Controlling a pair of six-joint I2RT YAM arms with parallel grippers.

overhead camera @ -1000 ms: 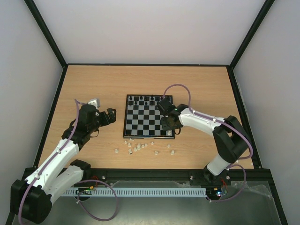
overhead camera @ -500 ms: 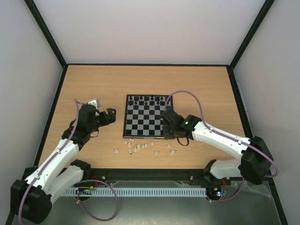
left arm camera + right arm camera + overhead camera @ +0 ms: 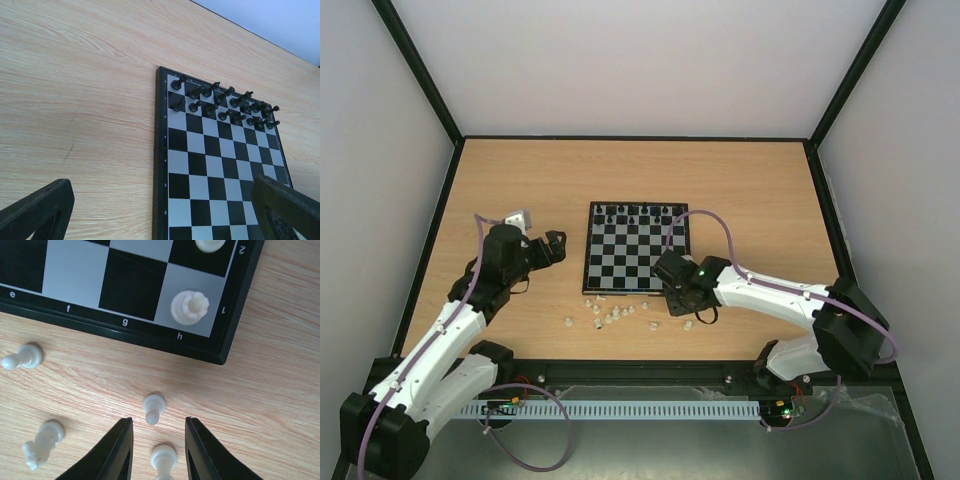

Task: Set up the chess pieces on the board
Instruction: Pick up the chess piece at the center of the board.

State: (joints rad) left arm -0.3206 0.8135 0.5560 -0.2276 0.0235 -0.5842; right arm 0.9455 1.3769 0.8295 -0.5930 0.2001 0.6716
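Pawn [image 3: 162, 458] beside the board [image 3: 150, 332] sits untouched between narrow right fingers [image 3: 114, 460]; off-centre squeezing could flick it. Left fingers [image 3: 40, 210] wide.

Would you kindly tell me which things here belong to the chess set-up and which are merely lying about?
In the job: board; loose white chess pieces on the table; white rook on h1.
Just there: black chess pieces, already on the far two rows; purple cables.

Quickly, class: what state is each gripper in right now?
Left gripper: open, holding nothing.
Right gripper: open, jaws either side of a white chess piece, not gripping it.
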